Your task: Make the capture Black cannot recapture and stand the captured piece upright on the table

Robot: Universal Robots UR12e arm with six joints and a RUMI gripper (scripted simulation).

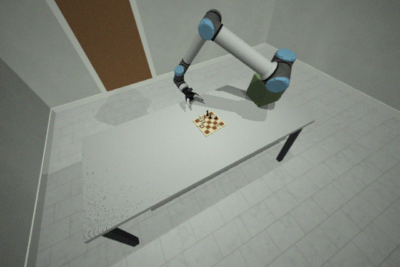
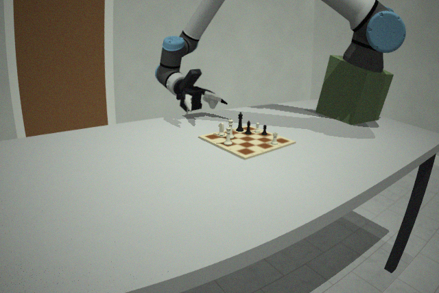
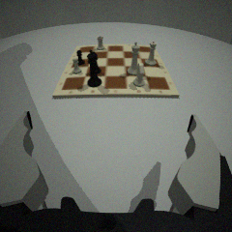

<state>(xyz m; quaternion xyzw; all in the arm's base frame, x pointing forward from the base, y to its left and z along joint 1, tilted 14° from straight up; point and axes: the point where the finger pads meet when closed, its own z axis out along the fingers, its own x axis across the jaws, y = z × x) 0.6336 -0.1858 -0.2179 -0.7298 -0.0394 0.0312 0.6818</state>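
Note:
A small chessboard [image 1: 208,132] [image 2: 245,155] [image 3: 116,93] lies on the grey table [image 1: 145,161] [image 2: 141,193]. On it stand a tall black king [image 2: 239,121] [image 3: 94,70], a black pawn [image 2: 264,129] [image 3: 79,56] and another black piece [image 2: 247,127]. There are several white pieces, among them a rook [image 2: 274,138] [image 3: 100,43] and a knight [image 2: 221,128]. My gripper [image 1: 193,97] [image 2: 204,101] [image 3: 109,114] is open and empty. It hangs above the table just behind the board, tilted toward it, clear of every piece.
The arm's green base block [image 1: 260,92] [image 2: 352,91] stands on the table's far right corner. The arm spans over the table behind the board. A brown door panel [image 1: 97,25] is in the back wall.

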